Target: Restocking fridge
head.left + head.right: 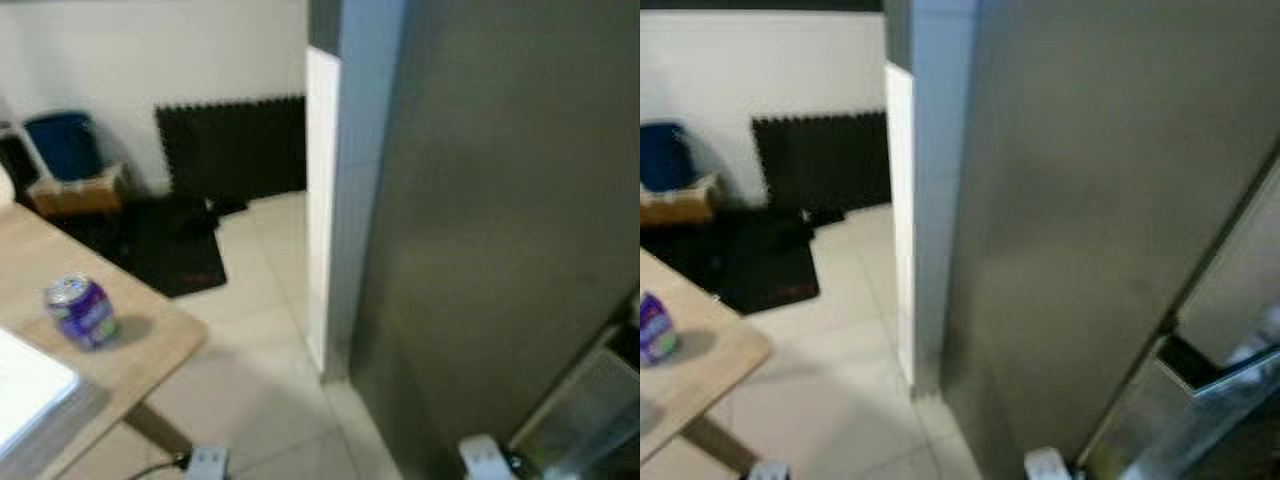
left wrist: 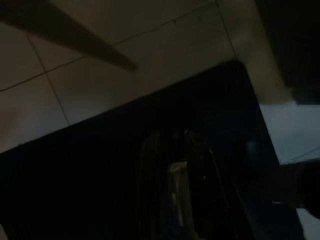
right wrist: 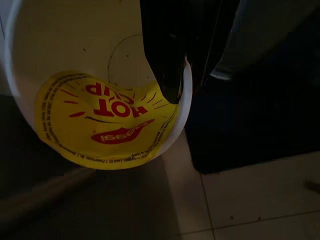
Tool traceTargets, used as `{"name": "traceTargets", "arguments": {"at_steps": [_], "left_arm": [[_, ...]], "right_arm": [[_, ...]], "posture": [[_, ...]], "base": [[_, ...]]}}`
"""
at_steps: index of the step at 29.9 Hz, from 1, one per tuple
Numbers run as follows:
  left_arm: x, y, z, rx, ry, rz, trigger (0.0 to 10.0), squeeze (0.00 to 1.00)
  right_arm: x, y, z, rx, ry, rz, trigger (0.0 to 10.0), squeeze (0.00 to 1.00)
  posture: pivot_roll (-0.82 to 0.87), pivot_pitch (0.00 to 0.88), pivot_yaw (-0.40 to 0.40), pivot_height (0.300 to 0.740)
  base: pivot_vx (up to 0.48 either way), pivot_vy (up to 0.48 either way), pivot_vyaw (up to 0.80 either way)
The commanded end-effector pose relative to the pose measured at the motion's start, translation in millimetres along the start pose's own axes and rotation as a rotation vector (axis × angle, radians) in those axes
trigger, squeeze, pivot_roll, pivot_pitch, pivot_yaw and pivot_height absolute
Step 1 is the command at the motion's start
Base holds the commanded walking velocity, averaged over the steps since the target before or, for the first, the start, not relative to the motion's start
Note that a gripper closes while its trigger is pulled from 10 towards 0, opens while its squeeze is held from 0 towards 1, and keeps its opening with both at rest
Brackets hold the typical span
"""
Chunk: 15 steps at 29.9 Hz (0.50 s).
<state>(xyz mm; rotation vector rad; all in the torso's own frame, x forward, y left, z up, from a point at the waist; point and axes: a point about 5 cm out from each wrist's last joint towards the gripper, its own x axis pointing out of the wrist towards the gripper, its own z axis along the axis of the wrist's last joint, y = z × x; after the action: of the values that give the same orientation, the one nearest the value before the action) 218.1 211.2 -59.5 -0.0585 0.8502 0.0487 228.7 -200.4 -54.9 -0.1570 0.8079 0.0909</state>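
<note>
My right gripper (image 3: pixel 187 82) is shut on the rim of a white instant-noodle cup (image 3: pixel 95 90) with a yellow and red "HOT CUP" lid, held above the tiled floor. The big grey side of the fridge stands on the right of the eye views, with its closed front doors at the lower right. A purple drink can (image 1: pixel 82 311) stands upright on the wooden table (image 1: pixel 150 350) at the left. The left wrist view is very dark; my left gripper (image 2: pixel 175 200) hangs over a dark mat and floor tiles.
A white panel (image 1: pixel 322 200) and a blue-grey column stand beside the fridge. Black foam mats (image 1: pixel 180 250) lie on the pale tile floor by the far wall, near a blue bin (image 1: pixel 62 145) and a cardboard box (image 1: pixel 75 195). A white tray (image 1: pixel 25 385) sits on the table.
</note>
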Motion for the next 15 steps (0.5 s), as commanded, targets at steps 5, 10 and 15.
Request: {"name": "traceTargets", "arguments": {"at_steps": [5, 10, 15], "left_arm": [[-2.7, 3.9, -13.5, -0.029, 0.042, 0.013, 10.0, 0.0], [-2.8, 4.5, -13.8, -0.034, 0.044, 0.011, 10.0, 0.0], [-3.3, 8.1, -13.8, -0.043, 0.045, 0.035, 10.0, 0.0]], "right_arm": [[-2.0, -3.2, -8.0, 0.015, 0.026, -0.012, 10.0, 0.0], [-1.9, -2.9, -8.0, 0.014, 0.026, -0.012, 10.0, 0.0], [-1.8, -2.7, -7.7, 0.015, 0.025, -0.012, 10.0, 0.0]], "posture": [[-0.02, 0.112, -0.007, 0.74], [-0.02, 0.112, -0.006, 0.74], [-0.02, 0.111, -0.006, 0.74]], "base": [[0.0, 0.0, 0.0], [0.0, 0.339, 0.0], [0.0, 0.162, 0.0]]}}
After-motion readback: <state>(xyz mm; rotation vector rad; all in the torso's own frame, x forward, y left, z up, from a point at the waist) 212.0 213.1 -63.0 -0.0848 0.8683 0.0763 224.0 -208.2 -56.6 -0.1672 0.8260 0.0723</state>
